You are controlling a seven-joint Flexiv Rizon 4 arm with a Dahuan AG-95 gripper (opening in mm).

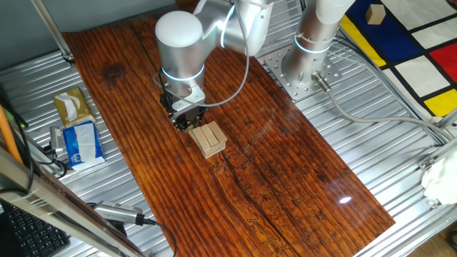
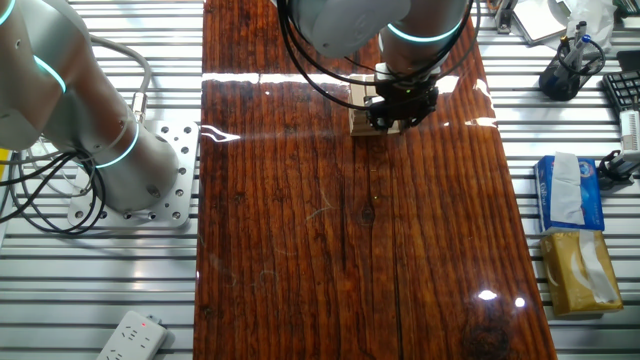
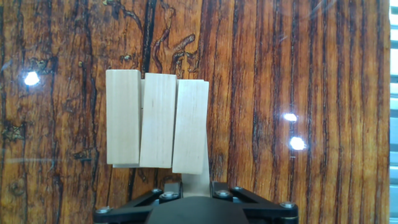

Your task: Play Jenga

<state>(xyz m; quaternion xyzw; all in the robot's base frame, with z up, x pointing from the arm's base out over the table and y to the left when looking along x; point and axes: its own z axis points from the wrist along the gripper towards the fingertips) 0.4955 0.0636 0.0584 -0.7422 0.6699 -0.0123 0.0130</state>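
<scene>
The Jenga pile (image 1: 208, 138) is a low stack of pale wooden bars on the dark wooden table (image 1: 285, 171). In the hand view, three top bars (image 3: 155, 121) lie side by side, the right one slightly skewed. A lower bar (image 3: 198, 178) sticks out from under them toward my hand. My gripper (image 3: 196, 186) is low at the pile's near end, and its fingers are closed on the end of that lower bar. In the fixed views the gripper (image 1: 187, 118) (image 2: 400, 105) sits right against the pile (image 2: 360, 100) and partly hides it.
Two tissue packs (image 1: 78, 143) (image 1: 71, 106) lie beside the table; they also show in the other fixed view (image 2: 565, 190) (image 2: 580, 270). The arm's base plate (image 1: 303, 68) is at the table's edge. A tan cube (image 1: 375, 13) lies on a coloured mat. A power strip (image 2: 130, 335) is near a corner.
</scene>
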